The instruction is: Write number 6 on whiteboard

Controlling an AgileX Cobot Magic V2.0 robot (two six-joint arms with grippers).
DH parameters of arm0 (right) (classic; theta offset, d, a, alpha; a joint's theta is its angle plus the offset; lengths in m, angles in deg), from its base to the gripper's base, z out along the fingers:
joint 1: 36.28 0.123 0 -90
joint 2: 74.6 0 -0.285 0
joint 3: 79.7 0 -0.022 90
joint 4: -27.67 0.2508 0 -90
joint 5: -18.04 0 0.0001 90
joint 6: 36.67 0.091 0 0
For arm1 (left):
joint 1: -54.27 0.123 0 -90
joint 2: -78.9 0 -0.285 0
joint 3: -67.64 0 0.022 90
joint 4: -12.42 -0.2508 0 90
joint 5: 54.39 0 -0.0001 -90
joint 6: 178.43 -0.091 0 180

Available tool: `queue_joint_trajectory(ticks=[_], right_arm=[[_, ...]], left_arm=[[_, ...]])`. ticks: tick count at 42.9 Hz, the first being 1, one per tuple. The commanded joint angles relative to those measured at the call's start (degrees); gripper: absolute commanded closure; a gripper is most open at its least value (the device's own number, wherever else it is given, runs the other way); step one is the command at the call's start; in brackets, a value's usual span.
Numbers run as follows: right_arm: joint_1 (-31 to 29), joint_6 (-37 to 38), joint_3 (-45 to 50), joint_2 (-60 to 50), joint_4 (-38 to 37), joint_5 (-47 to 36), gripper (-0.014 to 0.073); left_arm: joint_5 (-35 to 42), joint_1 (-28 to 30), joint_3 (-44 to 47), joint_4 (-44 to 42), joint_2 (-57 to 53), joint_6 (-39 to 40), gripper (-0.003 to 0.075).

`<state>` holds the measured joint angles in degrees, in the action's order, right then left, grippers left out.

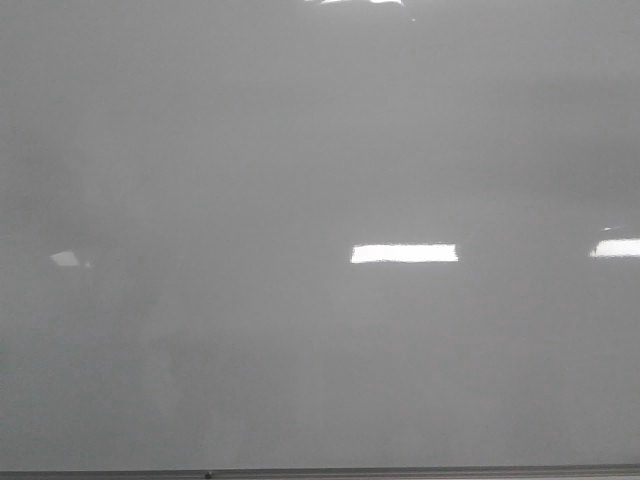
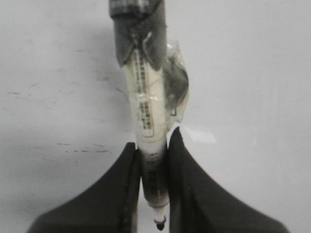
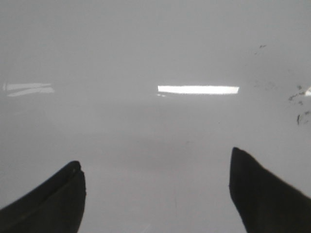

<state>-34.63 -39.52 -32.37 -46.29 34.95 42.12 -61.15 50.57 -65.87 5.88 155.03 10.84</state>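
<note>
While the left hand [image 2: 154, 194] grips a marker [image 2: 148, 121], the right hand [image 3: 158, 194] gapes wide. Both hang over the whiteboard [image 1: 300, 150].

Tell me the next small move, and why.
Probably lower the left gripper until the taped white marker pen tip meets the glossy pale grey whiteboard. The front view shows no stroke, the fingers clamp the pen, and the right gripper is open, empty.

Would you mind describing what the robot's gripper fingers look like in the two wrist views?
Both grippers have plain matte black fingers with no visible markings or cables. The left gripper's fingers are broad at the base and curve up to narrow tips. The right gripper's fingers are similar dark wedges tapering to points.
</note>
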Motion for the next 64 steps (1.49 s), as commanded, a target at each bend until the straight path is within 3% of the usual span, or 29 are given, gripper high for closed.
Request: queue_joint_trajectory(ticks=[1,6,10,18,22,28,37,46,55,64], right_arm=[[0.35,-0.78,-3.59,3.4,0.65,0.26,-0.0029],[2.74,-4.5,-6.28,8.36,1.93,5.36,-0.0029],[6.28,-10.55,-8.43,13.52,6.17,9.26,-0.0029],[16.45,-26.18,-12.4,22.9,19.25,13.63,-0.0029],[22.78,-37.56,-14.37,25.73,23.69,14.16,-0.0029],[30.22,-46.65,-16.66,28.52,26.11,14.0,-0.0029],[37.35,-47.39,-20.23,34.25,26.4,15.07,-0.0029],[40.87,-47.44,-25.03,41.72,26.47,16.93,-0.0011],[40.92,-47.44,-31.83,49.32,26.47,26.26,0.0183],[40.92,-47.25,-34.33,52.25,25.62,30.09,0.035]], left_arm=[[-11.58,-5.19,-7.06,-1.84,-3.43,-1.91,0.0722],[-29.59,-14.43,-15.08,-1.84,-2.99,-8.39,0.0722],[-35.3,-22.16,-19.26,-1.84,-2.48,-15.21,0.0722],[-31.51,-38.63,-21.6,-1.84,-2.48,-32.69,0.0722],[-30.2,-46.18,-21.6,-1.88,-2.48,-34.83,0.0722],[-29.44,-53.56,-21.6,-2.51,-2.48,-35.51,0.0722],[-27.11,-58.3,-21.6,-2.8,-2.48,-35.51,0.0722],[-27.11,-58.59,-21.6,-3.11,-2.48,-35.51,0.0722],[-27.57,-58.59,-21.6,-3.36,-2.48,-35.51,0.0722],[-27.58,-58.59,-21.6,-3.36,-2.48,-35.51,0.0722]])
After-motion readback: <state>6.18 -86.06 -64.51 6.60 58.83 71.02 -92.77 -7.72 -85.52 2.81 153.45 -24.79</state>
